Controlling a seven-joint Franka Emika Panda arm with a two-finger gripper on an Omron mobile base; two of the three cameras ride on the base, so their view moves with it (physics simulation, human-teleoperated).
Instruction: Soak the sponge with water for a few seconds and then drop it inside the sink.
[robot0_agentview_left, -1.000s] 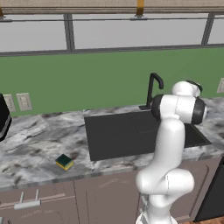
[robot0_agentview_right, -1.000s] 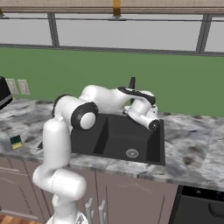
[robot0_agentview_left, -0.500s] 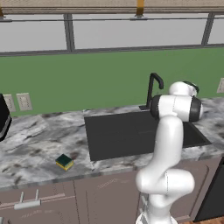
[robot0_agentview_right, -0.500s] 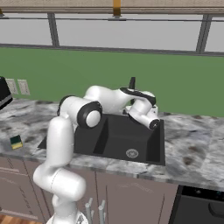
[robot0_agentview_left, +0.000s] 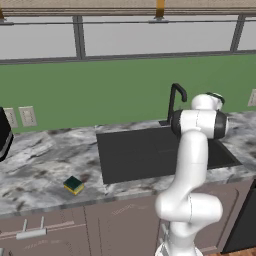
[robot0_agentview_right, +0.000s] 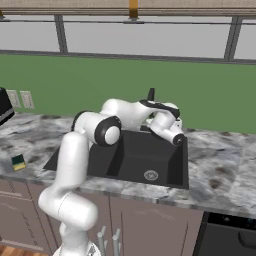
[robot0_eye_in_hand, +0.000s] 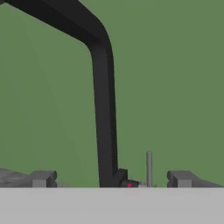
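The sponge (robot0_agentview_left: 74, 185), yellow with a dark green top, lies on the marble counter left of the sink (robot0_agentview_left: 150, 150), far from the arm; it also lies at the left edge as sponge (robot0_agentview_right: 18, 162). My hand (robot0_agentview_right: 167, 125) hovers over the sink's back right corner beside the black faucet (robot0_agentview_right: 150, 94). In the hand view my gripper (robot0_eye_in_hand: 112, 179) is open, its fingertips (robot0_eye_in_hand: 42, 178) wide apart on either side of the faucet's stem (robot0_eye_in_hand: 104, 113). Nothing is held. The water stream is out of view.
A small grey lever (robot0_eye_in_hand: 149, 168) stands just right of the faucet base. The silver drain (robot0_agentview_right: 150, 175) sits in the dark basin. A green wall rises behind the counter (robot0_agentview_left: 45, 160), with outlets (robot0_agentview_left: 27, 116) at the left.
The arm's elbow has shifted slightly to the right while the hand stays by the faucet. The sponge has not moved.
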